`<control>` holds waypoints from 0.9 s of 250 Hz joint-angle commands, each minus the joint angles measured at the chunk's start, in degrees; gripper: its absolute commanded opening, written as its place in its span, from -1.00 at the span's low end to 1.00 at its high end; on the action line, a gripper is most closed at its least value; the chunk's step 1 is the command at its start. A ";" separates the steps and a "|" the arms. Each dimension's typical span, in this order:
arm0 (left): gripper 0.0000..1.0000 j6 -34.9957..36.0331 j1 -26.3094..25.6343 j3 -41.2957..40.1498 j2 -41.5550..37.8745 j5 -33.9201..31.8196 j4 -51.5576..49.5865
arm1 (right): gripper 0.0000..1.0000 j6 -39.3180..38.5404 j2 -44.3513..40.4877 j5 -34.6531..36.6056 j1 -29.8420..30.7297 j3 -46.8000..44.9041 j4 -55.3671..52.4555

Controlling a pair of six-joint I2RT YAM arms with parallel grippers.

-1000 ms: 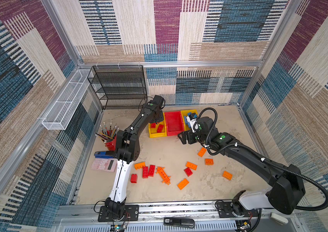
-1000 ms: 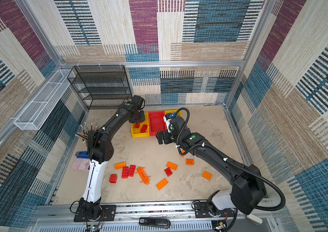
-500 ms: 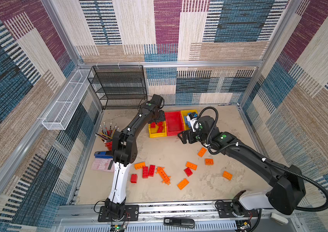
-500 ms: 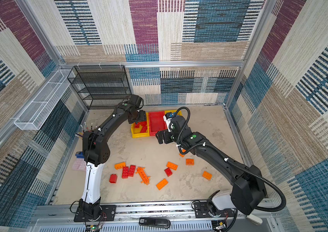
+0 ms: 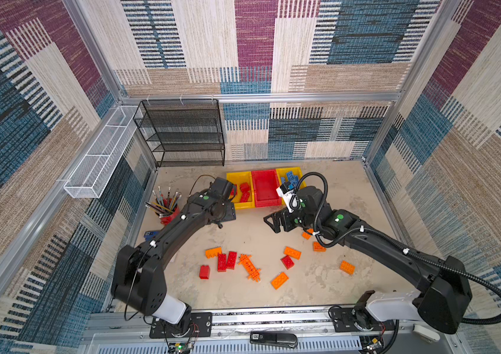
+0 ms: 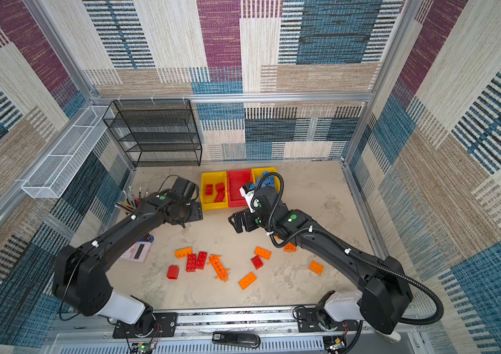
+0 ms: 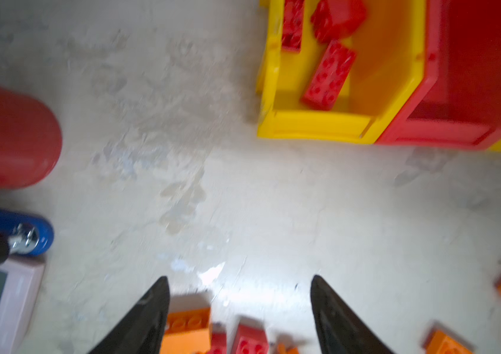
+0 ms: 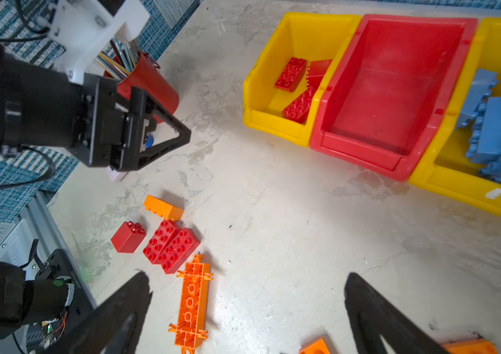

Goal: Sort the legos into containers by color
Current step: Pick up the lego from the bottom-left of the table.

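Under the left hand (image 7: 238, 283): a chunky orange studded plastic brick (image 7: 186, 325) and a pair of red studded bricks (image 8: 171, 245) lie untouched on the pale mottled desk (image 8: 304, 214), nearer the palm than the fingertips.
Left hand: fingers parted a fair way with nothing between them, hanging clear of the desk.
Right hand (image 8: 247, 277): spread wide and empty; a long flat orange holed plate (image 8: 192, 303) lies below it, closer to one finger.
Ahead of the left hand: a yellow open-front plastic bin (image 7: 313, 128) with three red bricks (image 7: 328, 76) inside. Joined beside it is a red bin (image 8: 362, 153), seemingly empty, then a second yellow bin (image 8: 457, 184) piled with pale blue bricks (image 8: 494, 128).
Beside the left hand: a red pencil cup (image 7: 7, 135), near but apart.
Progress: blue looks sorted and red partly. The orange pieces are all on the desk, probably meant for the red bin.
Handling: the bricks look light, rigid and smooth-walled. They will not give, so a corner pinch could twist one or squirt it out.
Where to grip: across the two flat long walls, mid-length, tips low. The red pair touch side by side, so their end walls, or the lone small red brick (image 8: 128, 236) beside them, look easier.
Plate: thin and flat on the desk; pinch its narrow width at the middle.
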 commanded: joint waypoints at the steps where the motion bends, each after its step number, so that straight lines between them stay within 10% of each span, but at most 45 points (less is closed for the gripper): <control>1: 0.47 -3.82 -0.21 -5.67 -6.29 -2.40 -0.52 | 0.99 1.08 -0.74 0.35 0.82 -0.37 2.01; 225: 0.44 -30.00 -12.05 -23.57 -19.06 -13.07 -16.63 | 0.99 1.25 -5.38 2.76 1.93 -2.59 1.05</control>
